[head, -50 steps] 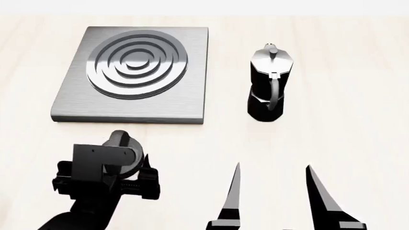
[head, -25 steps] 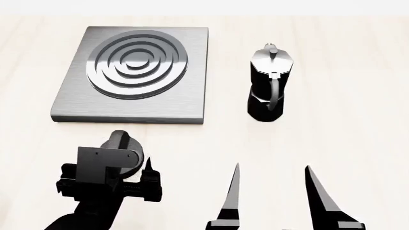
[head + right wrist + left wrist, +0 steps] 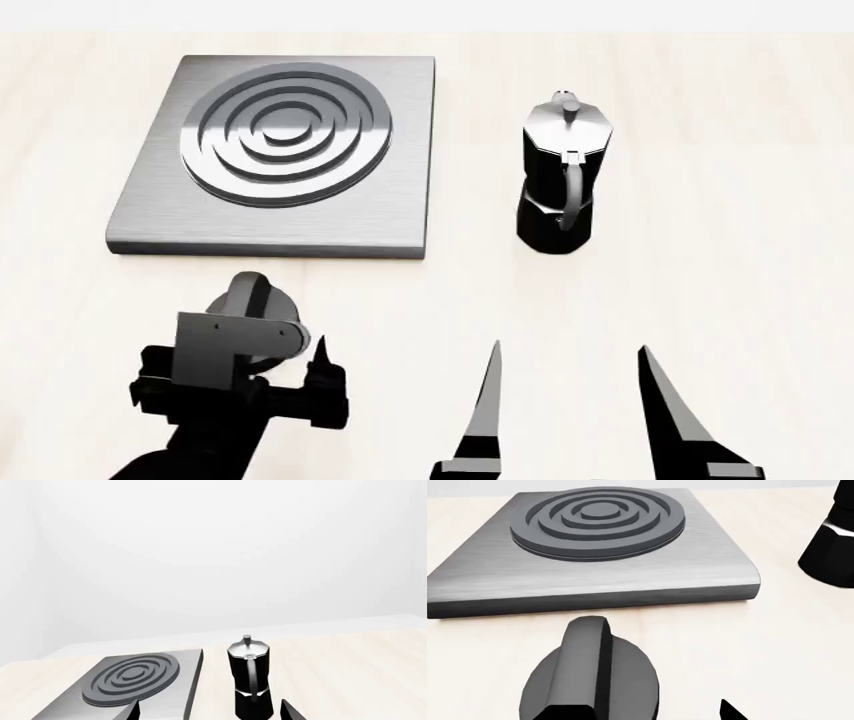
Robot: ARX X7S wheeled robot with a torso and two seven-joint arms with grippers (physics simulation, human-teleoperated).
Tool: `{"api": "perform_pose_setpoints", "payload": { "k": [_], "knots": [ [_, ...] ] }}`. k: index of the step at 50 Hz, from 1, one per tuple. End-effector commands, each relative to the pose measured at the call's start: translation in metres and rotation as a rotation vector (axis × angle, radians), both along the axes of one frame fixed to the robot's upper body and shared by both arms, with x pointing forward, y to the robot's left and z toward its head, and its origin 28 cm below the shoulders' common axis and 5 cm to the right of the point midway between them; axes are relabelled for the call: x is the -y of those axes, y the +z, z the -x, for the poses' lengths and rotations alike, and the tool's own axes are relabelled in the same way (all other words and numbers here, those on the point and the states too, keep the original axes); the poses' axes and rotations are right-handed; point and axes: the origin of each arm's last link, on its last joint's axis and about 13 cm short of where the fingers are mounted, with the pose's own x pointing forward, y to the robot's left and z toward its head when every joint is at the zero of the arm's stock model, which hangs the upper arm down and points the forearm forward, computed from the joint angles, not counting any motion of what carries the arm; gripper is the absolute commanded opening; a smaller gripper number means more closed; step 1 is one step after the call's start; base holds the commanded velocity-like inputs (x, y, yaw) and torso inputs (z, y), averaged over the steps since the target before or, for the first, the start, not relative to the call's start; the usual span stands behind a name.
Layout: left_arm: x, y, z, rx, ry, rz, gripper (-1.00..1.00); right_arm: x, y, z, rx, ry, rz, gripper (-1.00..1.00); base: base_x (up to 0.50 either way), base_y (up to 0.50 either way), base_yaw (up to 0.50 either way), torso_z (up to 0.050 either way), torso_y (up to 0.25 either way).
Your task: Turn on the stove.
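The stove is a flat brushed-grey plate with a raised dark ring burner, at the far left of the table. Its separate round black knob lies just in front of the plate. It fills the near part of the left wrist view, its ridge pointing toward the plate. My left gripper is open at the knob's near side. One fingertip stands apart from the knob, the other overlaps its edge. My right gripper is open and empty, its tips framing the right wrist view.
A black-and-silver moka pot stands upright to the right of the stove, beyond my right gripper; it also shows in the right wrist view. The light wooden table stretches right of the pot.
My left gripper has drawn back toward me from the knob, and one fingertip now shows beside it. The knob, stove, pot and right gripper have not moved.
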Motion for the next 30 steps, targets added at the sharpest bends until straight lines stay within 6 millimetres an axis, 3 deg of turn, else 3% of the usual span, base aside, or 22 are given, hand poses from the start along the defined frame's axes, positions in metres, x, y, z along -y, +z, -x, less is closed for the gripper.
{"api": "perform_pose_setpoints", "payload": {
  "k": [1, 30],
  "knots": [
    [0.005, -0.002, 0.001, -0.005, -0.017, -0.004, 1.0, 0.0, 0.0, 0.0, 0.0, 0.0, 0.001, 1.0, 0.0, 0.0, 0.0, 0.0, 0.0],
    [0.019, 0.002, 0.005, 0.012, -0.07, -0.022, 1.0, 0.0, 0.001, 0.001, 0.004, 0.001, -0.001, 1.0, 0.0, 0.0, 0.0, 0.0, 0.0]
  ]
}}
